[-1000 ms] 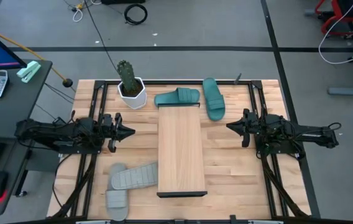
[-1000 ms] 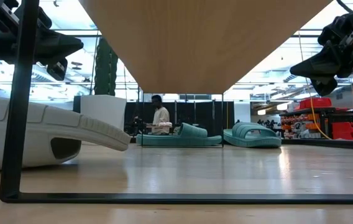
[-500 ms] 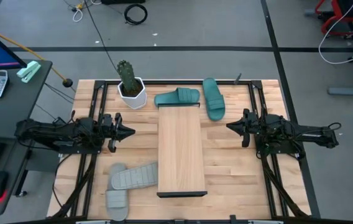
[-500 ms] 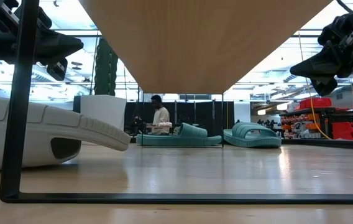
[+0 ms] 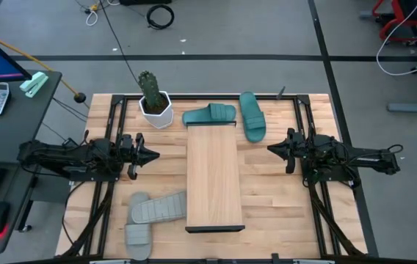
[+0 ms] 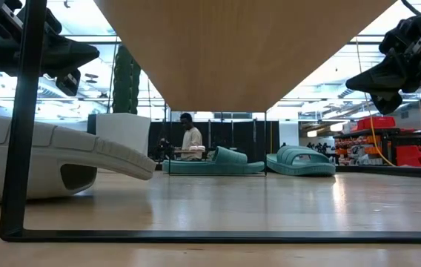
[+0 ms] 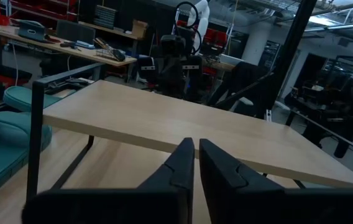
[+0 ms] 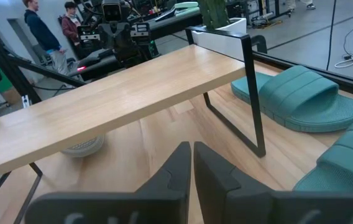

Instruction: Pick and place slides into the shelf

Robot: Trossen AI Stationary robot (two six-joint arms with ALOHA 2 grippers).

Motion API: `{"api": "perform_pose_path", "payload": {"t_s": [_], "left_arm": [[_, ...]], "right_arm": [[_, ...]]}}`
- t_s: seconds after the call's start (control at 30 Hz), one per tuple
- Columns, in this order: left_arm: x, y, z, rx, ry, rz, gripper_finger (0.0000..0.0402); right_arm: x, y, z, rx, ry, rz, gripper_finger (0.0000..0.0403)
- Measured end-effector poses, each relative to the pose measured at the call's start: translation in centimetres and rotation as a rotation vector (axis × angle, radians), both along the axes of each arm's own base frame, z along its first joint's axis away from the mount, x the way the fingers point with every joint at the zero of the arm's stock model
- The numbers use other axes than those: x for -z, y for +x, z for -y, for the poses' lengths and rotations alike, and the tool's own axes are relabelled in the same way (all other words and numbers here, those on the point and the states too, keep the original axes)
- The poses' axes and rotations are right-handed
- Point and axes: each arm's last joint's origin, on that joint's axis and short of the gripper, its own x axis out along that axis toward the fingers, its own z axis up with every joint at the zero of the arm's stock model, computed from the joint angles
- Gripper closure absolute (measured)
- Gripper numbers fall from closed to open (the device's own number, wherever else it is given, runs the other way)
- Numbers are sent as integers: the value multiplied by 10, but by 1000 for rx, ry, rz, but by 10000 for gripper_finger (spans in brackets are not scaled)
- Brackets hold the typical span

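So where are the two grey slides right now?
In the high view both grey slides lie on the tabletop at its near left corner, one reaching under the shelf at its left edge, below the left gripper.

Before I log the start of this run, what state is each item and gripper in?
Shelf: standing, bare on top.
Teal slides: on the table beyond the shelf's far end.
Grey slides: on the table, left of the shelf.
Left gripper: shut, holding nothing.
Right gripper: shut, holding nothing.
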Motion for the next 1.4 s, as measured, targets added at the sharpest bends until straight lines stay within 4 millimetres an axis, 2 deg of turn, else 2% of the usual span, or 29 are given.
{"api": "perform_pose_path", "payload": {"t_s": [0.17,0.37,0.57,0.67,1.1,1.4], "left_arm": [[0,0,0,1,-9,0,363],[0,0,0,11,-133,4,363],[0,0,0,36,-464,12,375],[0,0,0,40,-514,13,379],[0,0,-1,-4,-490,18,374],[0,0,-2,-50,-332,19,382]], "right_arm": [[0,0,0,0,0,0,376],[0,0,0,0,0,0,376],[0,0,0,0,0,0,376],[0,0,0,1,10,4,376],[-1,0,2,174,639,153,376],[-1,-1,5,263,675,196,376]]}}
